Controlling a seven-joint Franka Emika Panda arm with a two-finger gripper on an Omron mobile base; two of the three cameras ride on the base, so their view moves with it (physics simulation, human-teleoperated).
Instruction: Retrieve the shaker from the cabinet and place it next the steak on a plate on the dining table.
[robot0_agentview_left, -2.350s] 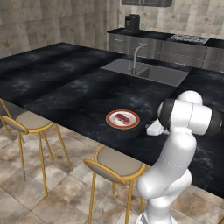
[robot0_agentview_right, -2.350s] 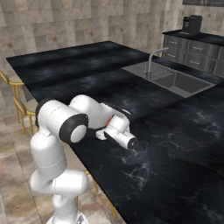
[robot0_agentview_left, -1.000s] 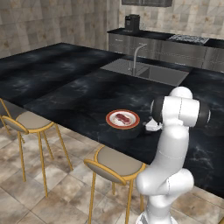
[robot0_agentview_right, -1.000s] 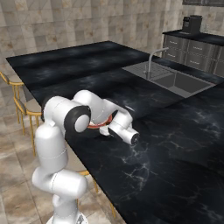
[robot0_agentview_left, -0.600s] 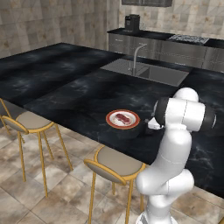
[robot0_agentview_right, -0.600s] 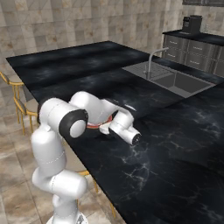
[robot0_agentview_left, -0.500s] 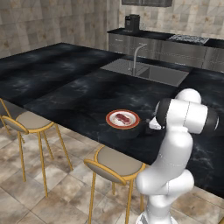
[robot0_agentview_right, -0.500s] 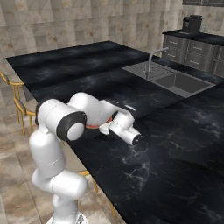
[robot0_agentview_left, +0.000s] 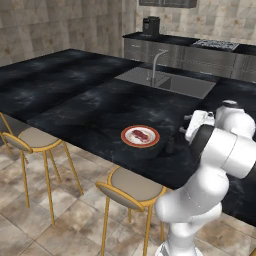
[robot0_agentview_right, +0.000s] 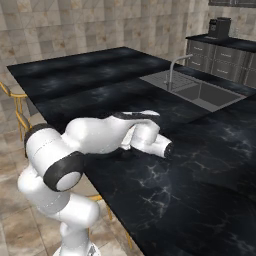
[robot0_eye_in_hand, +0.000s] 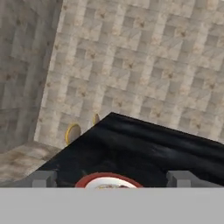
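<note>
The white plate (robot0_agentview_left: 140, 136) with an orange-red rim lies near the front edge of the black marble dining table (robot0_agentview_left: 75, 107). The reddish-brown steak (robot0_agentview_left: 142, 135) rests on it. Just right of the plate a small dark bottle, the shaker (robot0_agentview_left: 170, 145), stands upright on the slab. My gripper (robot0_agentview_left: 185, 126) hovers right of the shaker and above it, apart from it. In the hand view its fingertips (robot0_eye_in_hand: 43, 178) stand wide apart and open with nothing between them. The plate's rim (robot0_eye_in_hand: 109, 178) peeks up at that view's bottom. The cabinet is out of view.
Two tan-seated stools (robot0_agentview_left: 35, 140) (robot0_agentview_left: 132, 185) stand along the table's front edge. A sink (robot0_agentview_left: 172, 82) with a faucet (robot0_agentview_left: 154, 65) is set into the slab behind the plate. Grey drawers, a coffee machine (robot0_agentview_left: 151, 25) and a stove (robot0_agentview_left: 215, 45) line the back wall.
My hand has pulled up and to the right, away from the plate, and the elbow has swung lower. The shaker stays standing beside the plate.
</note>
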